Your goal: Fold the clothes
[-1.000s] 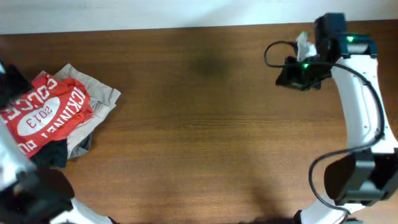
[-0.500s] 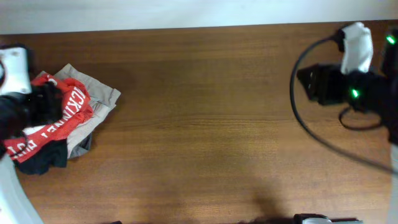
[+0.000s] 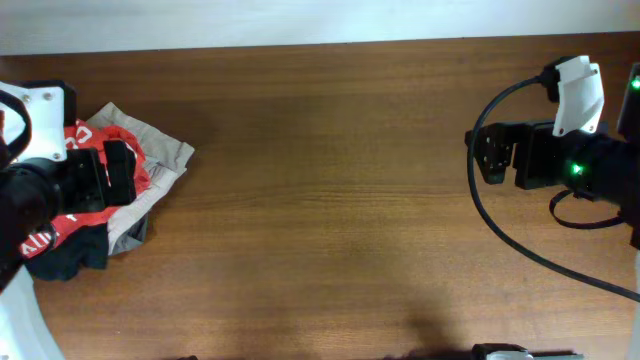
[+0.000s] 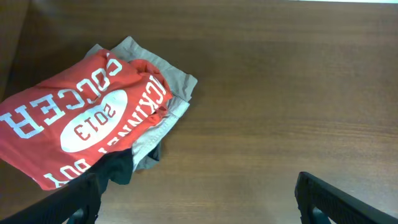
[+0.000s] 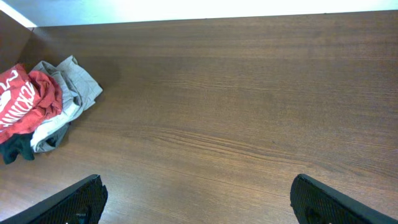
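Observation:
The clothes lie in a crumpled pile at the table's left end. On top is a red T-shirt with white lettering, over a grey garment and a dark one. From overhead, my left gripper hovers over the pile and hides much of the red T-shirt; the grey garment shows beside it. In the left wrist view, the left gripper is open with nothing between its fingers. My right gripper is far off at the right, open and empty. The right wrist view shows the pile in the distance.
The brown wooden table stretches between the two arms. A pale wall edge runs along the back. A black cable loops from the right arm over the table's right side.
Both grippers have opened wide. The left arm has swung in over the pile from the left edge. The right arm has moved right and turned to face the table.

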Robot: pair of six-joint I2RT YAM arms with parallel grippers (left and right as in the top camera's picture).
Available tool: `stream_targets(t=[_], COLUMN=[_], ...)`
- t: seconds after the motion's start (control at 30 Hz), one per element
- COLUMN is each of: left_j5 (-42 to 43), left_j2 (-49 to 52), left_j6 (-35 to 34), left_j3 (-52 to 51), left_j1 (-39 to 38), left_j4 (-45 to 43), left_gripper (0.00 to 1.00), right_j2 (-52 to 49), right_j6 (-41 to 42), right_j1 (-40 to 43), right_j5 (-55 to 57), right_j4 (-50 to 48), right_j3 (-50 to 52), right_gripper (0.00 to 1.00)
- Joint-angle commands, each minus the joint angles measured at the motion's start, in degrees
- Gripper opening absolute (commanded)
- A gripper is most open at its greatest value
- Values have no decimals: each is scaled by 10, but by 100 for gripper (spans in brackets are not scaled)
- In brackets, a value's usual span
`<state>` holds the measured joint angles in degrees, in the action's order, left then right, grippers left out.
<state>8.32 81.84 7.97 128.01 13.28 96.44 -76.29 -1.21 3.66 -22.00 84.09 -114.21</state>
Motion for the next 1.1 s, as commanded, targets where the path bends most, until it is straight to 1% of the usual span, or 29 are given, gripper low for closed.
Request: stream_targets(t=[0.0,0.23,0.3,0.43,0.53,0.63,0.67,0.7,0.77,0.8,0.9,1.07], left_j5=[-6,-6,-6,-6,-6,-6,-6,-6,-6,-6,-6,-6], left_j2=[-5,-5,-5,-5,-5,-5,-5,-5,-5,-5,-5,-5], left_j6=[12,12,12,12,12,12,12,12,12,12,12,12], left_j3=[-5,-5,-5,-5,-5,-5,-5,-5,-5,-5,-5,-5], left_j1=[-2,-2,-2,-2,-2,-2,-2,-2,-2,-2,-2,-2], left_j4=[1,1,1,1,1,1,1,1,1,1,1,1], left_gripper=[100,100,100,99,99,100,100,100,99,100,100,100], right_j2=[1,1,1,14,47,90,103,129,173,216,304,451], right_j6=[-2,-3,-3,-12,-60,-121,-143,-169,-177,-181,-181,-181], right_j1=[-3,-3,-3,-2,-2,-4,-4,-4,-3,-3,-3,-2], right_j5=[-3,-3,-3,66,72,61,53,42,43,45,49,49], right_j4=[2,5,36,78,76,51,29,-18,-88,-141,-221,-309], right_j3=[-2,-2,-2,-2,-2,-2,-1,9,50,104,239,492], right_gripper=[99,99,99,99,99,99,99,99,99,99,99,99])
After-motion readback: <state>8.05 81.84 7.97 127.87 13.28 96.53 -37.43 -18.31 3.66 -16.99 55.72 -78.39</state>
